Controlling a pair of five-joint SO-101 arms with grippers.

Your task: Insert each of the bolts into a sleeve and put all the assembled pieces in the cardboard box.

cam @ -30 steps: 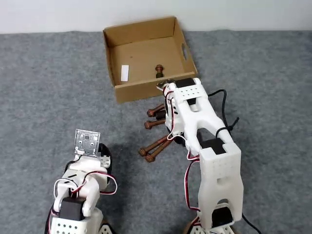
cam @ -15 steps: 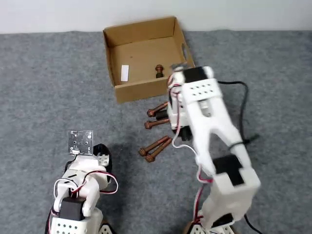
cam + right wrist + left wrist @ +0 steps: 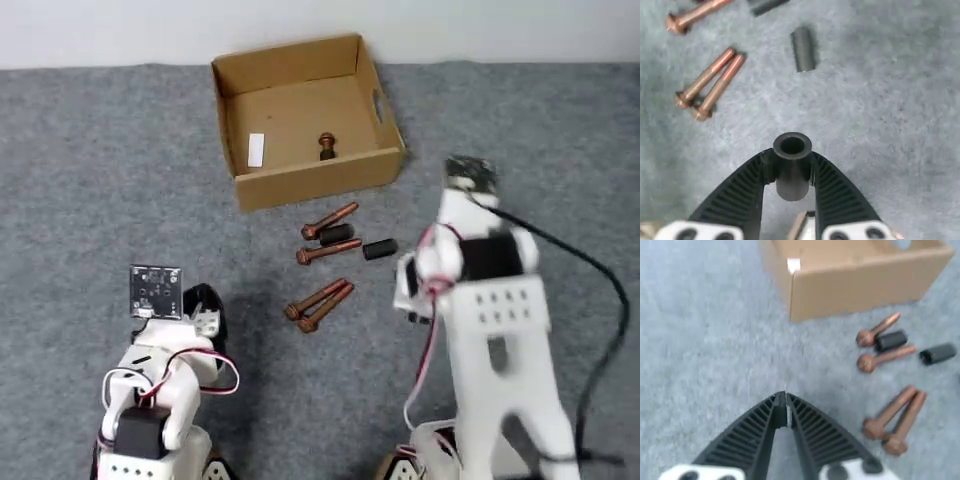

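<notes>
— As we count from the near edge outward, what do our two grippers carry?

— Our left gripper (image 3: 785,407) has its fingers pressed together on nothing, above bare carpet. Our right gripper (image 3: 791,159) pinches one black sleeve (image 3: 791,175) between its fingers, with the open bore turned toward the wrist camera.

— And loose on the carpet?

— We count four copper bolts (image 3: 317,298). Two lie side by side, touching, nearest us. Beyond them a third bolt (image 3: 328,251) lies alone, and a fourth bolt (image 3: 329,219) lies closest to the box. We also count two loose sleeves: a first loose sleeve (image 3: 338,234) sits between the third and fourth bolts, and a second loose sleeve (image 3: 379,249) lies just off the third bolt's tip.

— So three sleeves outside the box. What is inside?

— In the cardboard box (image 3: 300,185) we see one assembled piece (image 3: 326,146), a copper head on a dark body, standing near the front wall. We also see one small white label (image 3: 256,149).

— What of the surface and the room?

— A grey carpet (image 3: 120,180) covers everything under the arms. Behind the box we see a strip of white wall (image 3: 320,30).
</notes>
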